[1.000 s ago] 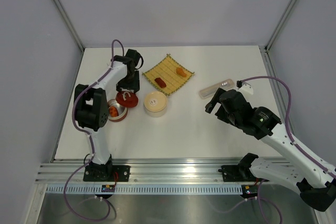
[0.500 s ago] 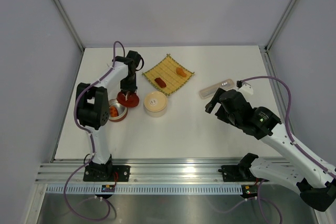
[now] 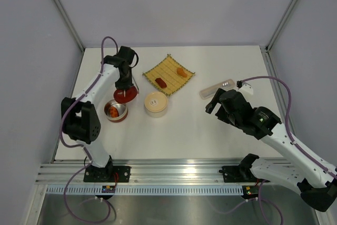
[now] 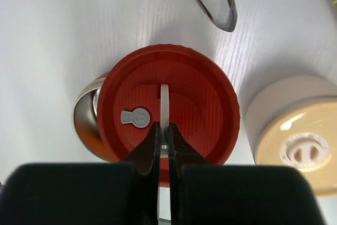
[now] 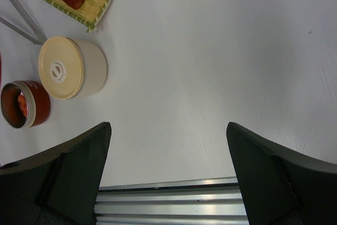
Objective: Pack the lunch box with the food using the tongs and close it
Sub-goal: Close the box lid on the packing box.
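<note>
above the white table (image 3: 200, 125) our left gripper (image 4: 162, 140) clamps the red lid's (image 4: 200, 104) tab (image 4: 164, 96); we should lift it level.

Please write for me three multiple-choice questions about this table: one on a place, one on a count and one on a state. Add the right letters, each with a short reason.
1. Where does the red food piece lie?
A) on the yellow mat
B) in the clear case
C) on the bare table

2. How many food pieces lie on the mat?
A) one
B) two
C) four

3. How is the left gripper?
A) wide open
B) shut on the strip of the red lid
C) out of view

Answers:
1 A: the red piece rests on the woven mat.
2 B: only that piece and an orange piece lie there.
3 B: the left wrist view shows its fingers pinching the lid's white strip.
</note>
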### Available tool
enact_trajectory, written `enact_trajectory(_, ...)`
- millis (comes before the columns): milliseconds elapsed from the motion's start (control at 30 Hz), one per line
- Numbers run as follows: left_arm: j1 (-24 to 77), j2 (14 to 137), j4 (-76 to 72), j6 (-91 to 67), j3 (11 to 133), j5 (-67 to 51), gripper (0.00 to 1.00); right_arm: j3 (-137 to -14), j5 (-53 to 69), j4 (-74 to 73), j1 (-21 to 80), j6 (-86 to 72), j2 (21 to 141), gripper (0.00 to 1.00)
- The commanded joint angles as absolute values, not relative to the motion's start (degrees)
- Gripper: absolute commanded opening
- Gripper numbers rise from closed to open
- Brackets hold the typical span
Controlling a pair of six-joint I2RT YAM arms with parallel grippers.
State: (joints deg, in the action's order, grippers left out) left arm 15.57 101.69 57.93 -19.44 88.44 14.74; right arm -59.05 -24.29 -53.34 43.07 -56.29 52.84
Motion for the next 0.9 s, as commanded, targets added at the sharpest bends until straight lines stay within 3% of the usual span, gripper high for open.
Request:
enact_trajectory(0,15.47,92.56,58.53,-20.04,87.02,15.81,0.00,-59.06,-24.26,-51.59,43.15,-55.46,53.44,0.99)
enact_trajectory(433,15.55,78.66,44.92,-29.17,63.65,29.96,0.00,-57.31,-21.53,-48.16,43.15,-52.73,54.14,0.99)
enact_trajectory(867,15.29,85.43,41.13,-31.55,62.67,30.59,0.00,-55.28,-21.80,-48.34,43.15,-53.79,52.65,0.99)
